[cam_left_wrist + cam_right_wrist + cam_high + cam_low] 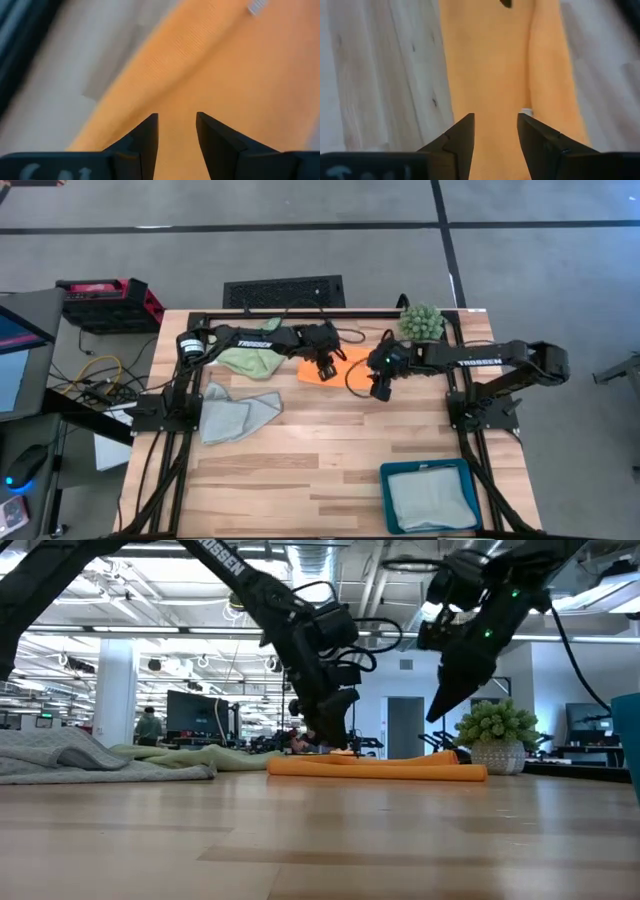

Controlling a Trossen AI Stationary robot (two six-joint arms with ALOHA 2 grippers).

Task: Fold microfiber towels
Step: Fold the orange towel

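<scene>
Orange is the towel the arms work on. The orange towel (335,367) lies flat on the wooden table (330,450), near the middle of the far edge. In the low view it looks like a long flat roll (375,769).

The left gripper (326,369) hangs low over the left part of the orange towel. Its two fingers stand apart, and nothing is between them but the cloth below (210,75). The right gripper (380,388) hangs above the table, just by the right end of the orange towel. Its fingers are apart too, and it holds nothing. Its own camera looks down on the orange cloth (490,70) and the bare wood beside it.

The light green towel (250,358) lies crumpled near the far left corner, partly under the left arm. The blue-grey towel (235,412) lies bunched up by the left edge, closer to the front. The pale mint towel (432,500) sits inside the teal tray (385,480) at the front right corner.

A spiky green plant (421,322) stands at the far edge, near the right corner.
</scene>
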